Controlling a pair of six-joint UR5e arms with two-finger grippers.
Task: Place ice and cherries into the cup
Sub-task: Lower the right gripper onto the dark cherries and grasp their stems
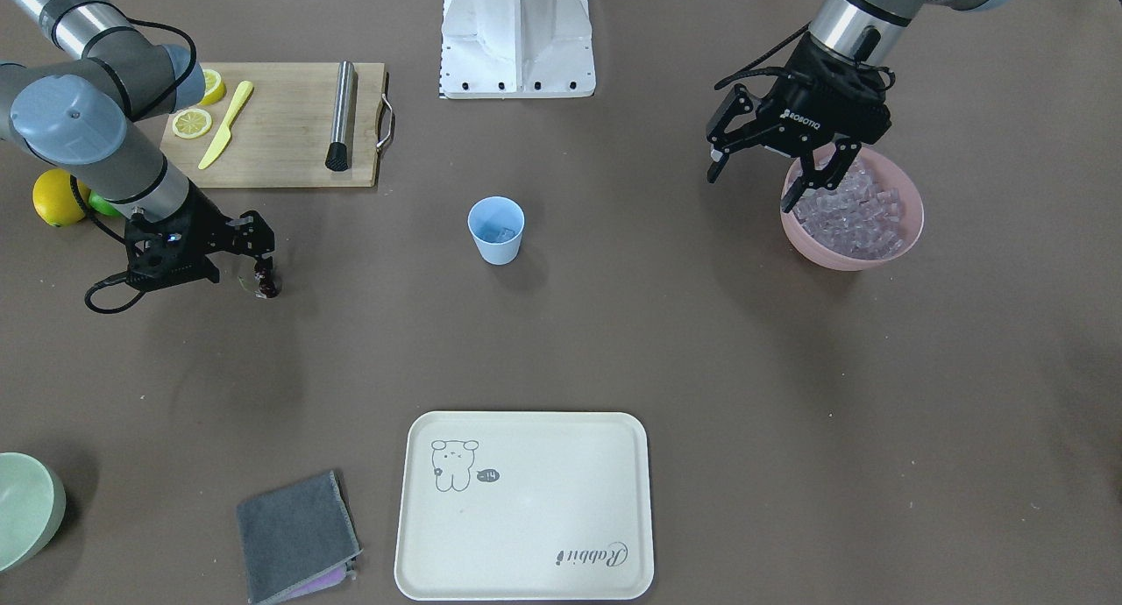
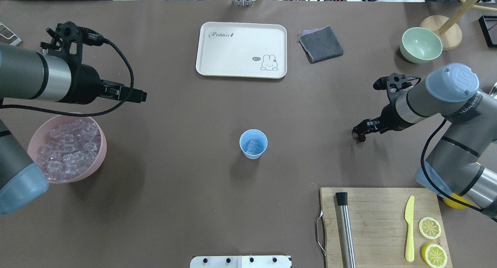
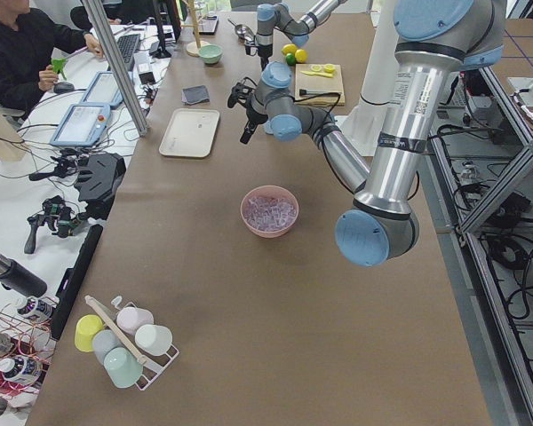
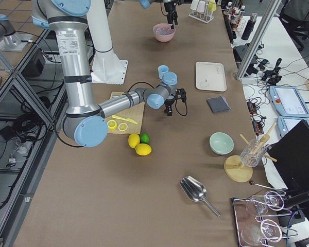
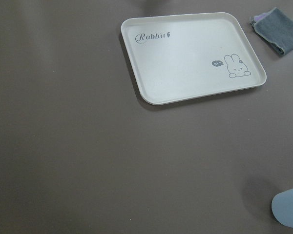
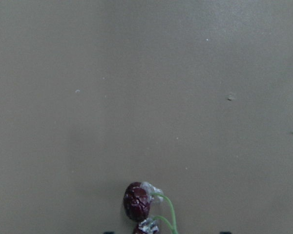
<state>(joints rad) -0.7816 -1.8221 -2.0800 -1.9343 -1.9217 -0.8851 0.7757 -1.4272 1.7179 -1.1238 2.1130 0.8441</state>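
The light blue cup (image 1: 496, 230) stands upright mid-table, with a few ice cubes (image 2: 252, 145) inside it. Many more ice cubes (image 1: 855, 210) fill the pink bowl (image 1: 841, 259). My left gripper (image 1: 754, 180) hovers over the bowl's edge nearest the cup, open and empty. My right gripper (image 1: 261, 267) is low over the table, well to the side of the cup. It is closing on the dark red cherries (image 1: 266, 281). They lie on the table at its fingertips, and their green stem shows in the right wrist view (image 6: 137, 201).
A wooden cutting board (image 1: 280, 149) holds a yellow knife (image 1: 226, 124), lemon slices (image 1: 192, 123) and a metal muddler (image 1: 340, 114). A whole lemon (image 1: 54, 197) lies beside the board. A cream tray (image 1: 526, 570), a grey cloth (image 1: 296, 535) and a green bowl (image 1: 26, 508) lie on the far side.
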